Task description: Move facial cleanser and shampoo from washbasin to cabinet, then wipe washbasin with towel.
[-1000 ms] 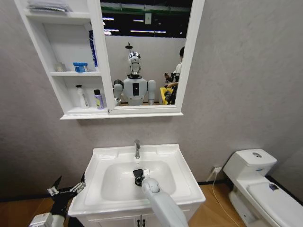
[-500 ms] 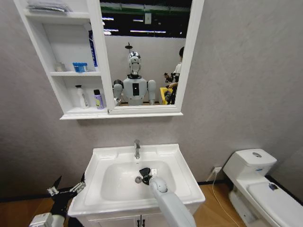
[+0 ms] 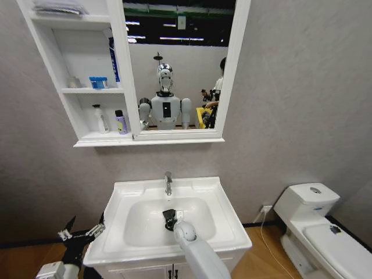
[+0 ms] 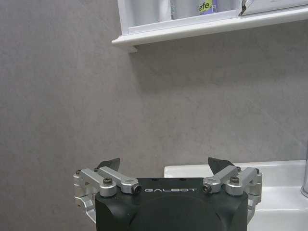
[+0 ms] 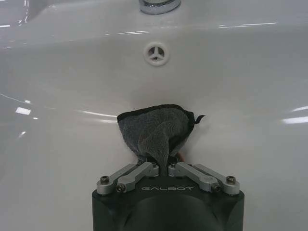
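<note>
Shelf bottles (image 4: 192, 7) cut off above.

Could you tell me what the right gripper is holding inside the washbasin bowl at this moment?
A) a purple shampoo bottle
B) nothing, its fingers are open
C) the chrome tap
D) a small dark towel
D: in the right wrist view the right gripper has its fingers shut on a bunched dark towel, pressed against the white bowl of the washbasin below the overflow hole.
</note>
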{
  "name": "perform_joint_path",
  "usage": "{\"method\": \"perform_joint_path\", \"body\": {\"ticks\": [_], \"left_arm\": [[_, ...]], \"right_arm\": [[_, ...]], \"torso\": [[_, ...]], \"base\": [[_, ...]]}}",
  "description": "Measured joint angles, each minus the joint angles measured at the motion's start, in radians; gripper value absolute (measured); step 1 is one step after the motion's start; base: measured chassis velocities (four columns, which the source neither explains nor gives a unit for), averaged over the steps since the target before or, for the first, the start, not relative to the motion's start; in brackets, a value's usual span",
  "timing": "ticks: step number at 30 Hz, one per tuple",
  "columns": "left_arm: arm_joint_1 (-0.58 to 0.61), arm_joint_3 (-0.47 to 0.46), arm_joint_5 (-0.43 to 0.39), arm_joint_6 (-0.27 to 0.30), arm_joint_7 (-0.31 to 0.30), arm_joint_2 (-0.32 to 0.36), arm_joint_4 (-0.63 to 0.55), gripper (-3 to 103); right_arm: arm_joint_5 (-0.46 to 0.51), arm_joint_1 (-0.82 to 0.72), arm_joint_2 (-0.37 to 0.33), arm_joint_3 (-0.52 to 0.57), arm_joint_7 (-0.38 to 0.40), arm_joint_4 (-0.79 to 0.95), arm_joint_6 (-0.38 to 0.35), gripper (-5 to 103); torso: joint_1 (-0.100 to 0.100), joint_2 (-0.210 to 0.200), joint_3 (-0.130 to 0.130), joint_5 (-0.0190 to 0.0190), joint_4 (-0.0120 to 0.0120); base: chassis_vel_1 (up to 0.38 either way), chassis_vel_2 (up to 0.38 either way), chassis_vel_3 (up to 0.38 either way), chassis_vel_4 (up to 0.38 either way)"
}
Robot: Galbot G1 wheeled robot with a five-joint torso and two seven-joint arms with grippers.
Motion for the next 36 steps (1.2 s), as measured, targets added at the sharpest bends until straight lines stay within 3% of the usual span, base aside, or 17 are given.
{"method": "perform_joint_path", "body": {"ticks": [15, 27, 36], "left_arm": [[0.000, 0.000, 0.000, 0.000, 0.000, 0.000, 0.000, 100], [0.000, 0.000, 0.000, 0.000, 0.000, 0.000, 0.000, 100], [0.000, 0.000, 0.000, 0.000, 0.000, 0.000, 0.000, 100]], "right_arm": [[0.020, -0.098, -0.174, 0.112, 0.049, 0.186, -0.034, 4], [-0.011, -0.096, -0.255, 0.131, 0.117, 0.318, -0.036, 4], [-0.110, -0.119, -0.337, 0.176, 0.096, 0.480, 0.044, 4]], "torso": [[0.000, 0.000, 0.000, 0.0002, -0.0001], [0.000, 0.000, 0.000, -0.0001, -0.0005], [0.000, 0.000, 0.000, 0.0000, -0.0003]], "base": [[0.000, 0.000, 0.000, 0.000], [0.000, 0.000, 0.000, 0.000], [0.000, 0.000, 0.000, 0.000]]}}
